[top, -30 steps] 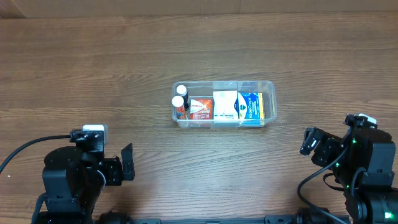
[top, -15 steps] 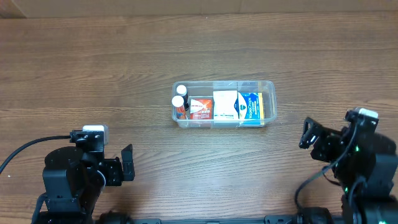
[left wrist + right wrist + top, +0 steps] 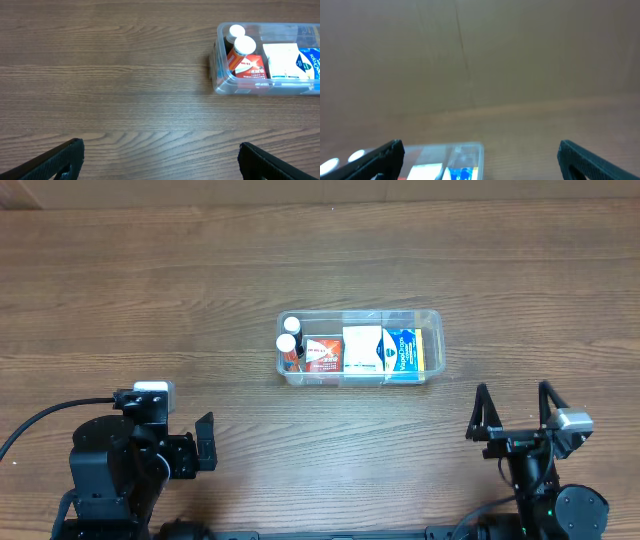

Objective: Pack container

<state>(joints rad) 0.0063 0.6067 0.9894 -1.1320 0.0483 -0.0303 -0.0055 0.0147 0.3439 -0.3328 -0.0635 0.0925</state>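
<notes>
Overhead. One container (image 3: 330, 323), mid-table, a little right of centre, on brown wood-grain table (image 3: 180, 290); well apart from both arms. Clear plastic tub: rectangular, rounded corners, raised rim, shallow, long side running left to right. Inside, counted: two white-capped bottles (image 3: 287, 342), caps up, at left end, one behind the other. Three boxes in a row beside them: red-and-white box (image 3: 322, 354), white box (image 3: 362, 348), blue box (image 3: 403, 351) at right end. Two grippers at near edge. Left gripper (image 3: 205, 442) seen edge-on, spread not readable from here. Right gripper (image 3: 513, 412) with fingers splayed wide, nothing between.

Left wrist. Container (image 3: 220, 82) upper right, cut by frame edge; both caps, red-and-white box, white box and part of blue box showing through clear wall. Two dark fingertips in lower corners, far apart, holding nothing; bare wood between.

Right wrist. Blurred. Container (image 3: 470, 147) low in frame, left of centre; two white caps and a blue patch made out. Fingertips in lower corners, wide apart, empty.
</notes>
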